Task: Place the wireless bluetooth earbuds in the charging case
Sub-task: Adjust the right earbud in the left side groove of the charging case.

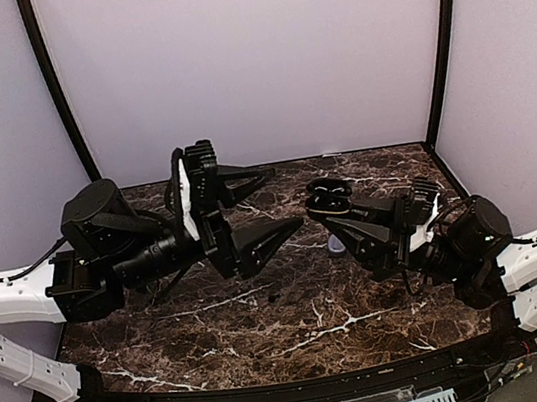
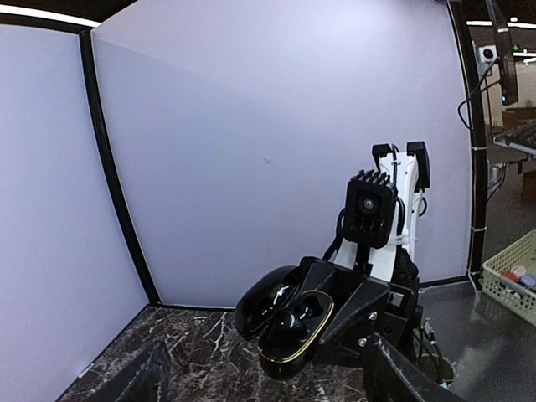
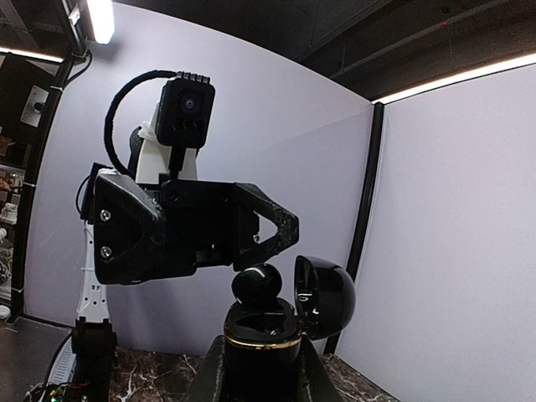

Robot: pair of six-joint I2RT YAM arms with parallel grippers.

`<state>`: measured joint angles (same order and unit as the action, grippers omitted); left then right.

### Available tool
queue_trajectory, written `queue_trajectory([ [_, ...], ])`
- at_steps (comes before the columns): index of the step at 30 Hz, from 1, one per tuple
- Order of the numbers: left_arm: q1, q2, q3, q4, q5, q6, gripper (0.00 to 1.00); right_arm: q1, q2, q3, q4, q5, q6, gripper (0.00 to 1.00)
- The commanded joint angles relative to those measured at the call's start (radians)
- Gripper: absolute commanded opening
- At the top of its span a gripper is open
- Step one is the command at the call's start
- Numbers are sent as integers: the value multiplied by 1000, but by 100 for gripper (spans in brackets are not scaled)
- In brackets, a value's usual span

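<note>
My right gripper [image 1: 330,202] is shut on a black charging case [image 1: 328,195] with a gold rim and holds it above the table, its lid [image 3: 323,296] open. In the right wrist view the case [image 3: 260,347] stands upright between my fingers [image 3: 209,377]. A dark earbud [image 3: 257,284] sticks up out of one socket. In the left wrist view the case [image 2: 295,355] shows the same bud [image 2: 286,327] beside an empty socket. My left gripper [image 1: 284,199] is open and empty, just left of the case. A small pale purple object [image 1: 337,246] lies on the table under the right gripper.
The dark marble table [image 1: 265,313] is walled by pale purple panels [image 1: 248,62] at the back and both sides. A green basket [image 2: 512,283] stands outside the enclosure at the far right of the left wrist view.
</note>
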<state>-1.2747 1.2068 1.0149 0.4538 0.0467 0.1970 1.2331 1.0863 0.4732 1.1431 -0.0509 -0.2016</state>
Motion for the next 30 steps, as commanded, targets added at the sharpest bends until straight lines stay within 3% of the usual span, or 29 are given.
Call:
queue_trajectory([
  [1,1,-27,5,-57,-13,-55,84,-10,-23,-1,-1,-9,11,0],
  [7,2,22,80,-166,-51,-79,95,-10,-28,8,-40,-63,-5,0],
  [30,3,23,74,-149,-100,-80,95,-9,-28,11,-49,-124,-11,0],
])
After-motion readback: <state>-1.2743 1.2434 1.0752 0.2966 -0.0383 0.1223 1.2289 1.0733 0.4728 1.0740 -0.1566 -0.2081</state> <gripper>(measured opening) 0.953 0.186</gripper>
